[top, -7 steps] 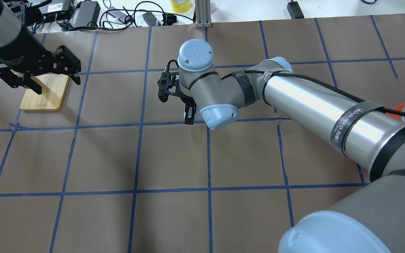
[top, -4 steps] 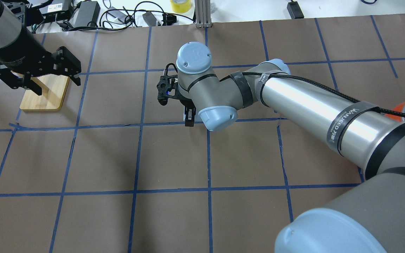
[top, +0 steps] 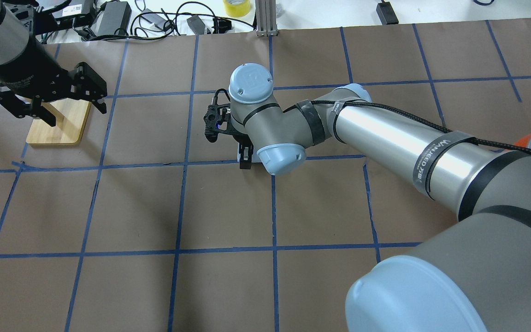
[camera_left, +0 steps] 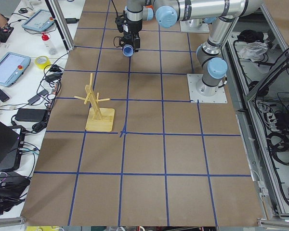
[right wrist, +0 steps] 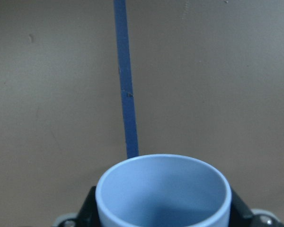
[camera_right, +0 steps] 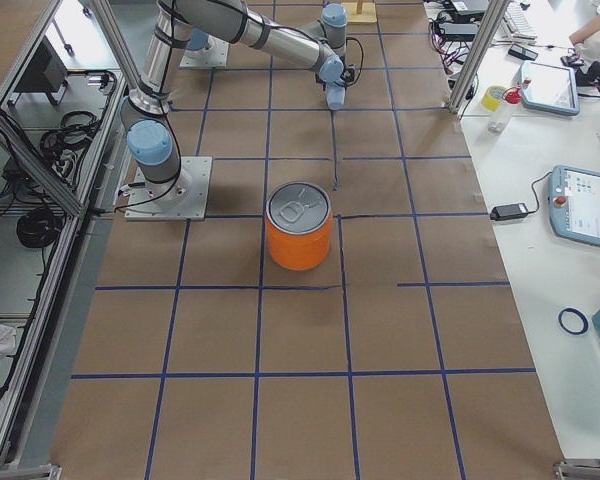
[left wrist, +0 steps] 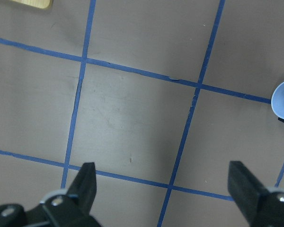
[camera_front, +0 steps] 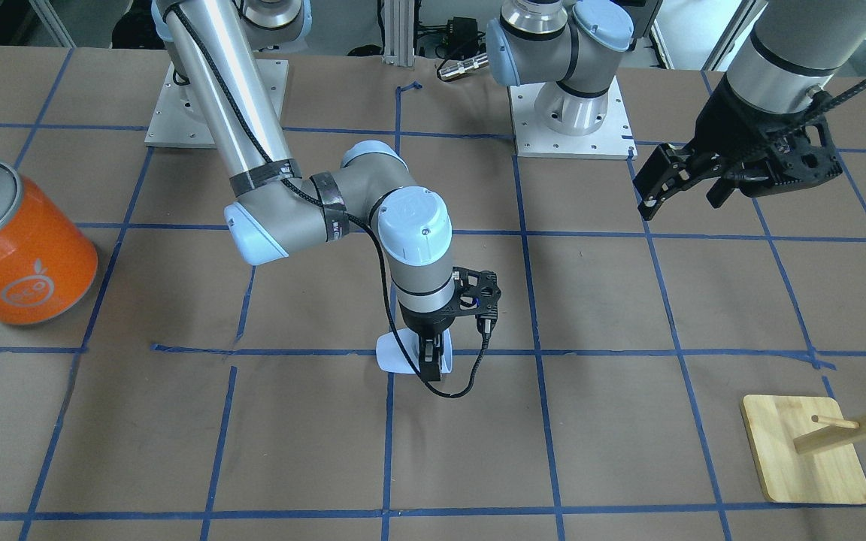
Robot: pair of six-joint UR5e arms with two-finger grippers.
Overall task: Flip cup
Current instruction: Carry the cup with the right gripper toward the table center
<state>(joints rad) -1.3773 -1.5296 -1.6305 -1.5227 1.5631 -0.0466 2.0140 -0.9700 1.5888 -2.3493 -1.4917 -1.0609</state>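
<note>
One pale blue cup [camera_front: 394, 353], tipped sideways at centre frame, sits clamped in the right gripper [camera_front: 431, 362]. The left gripper [left wrist: 163, 178] hangs spread wide, upper right. One orange can [camera_front: 19, 255] and one wooden rack [camera_front: 805, 451] share the blue-gridded brown tabletop [camera_front: 177, 436].

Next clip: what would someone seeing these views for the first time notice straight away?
Mid-table, the right gripper has its jaws shut on the small pale cup, held on its side. A big orange can stands on the robot's right side of the table, and the left gripper hangs open near the wooden stand.
</note>
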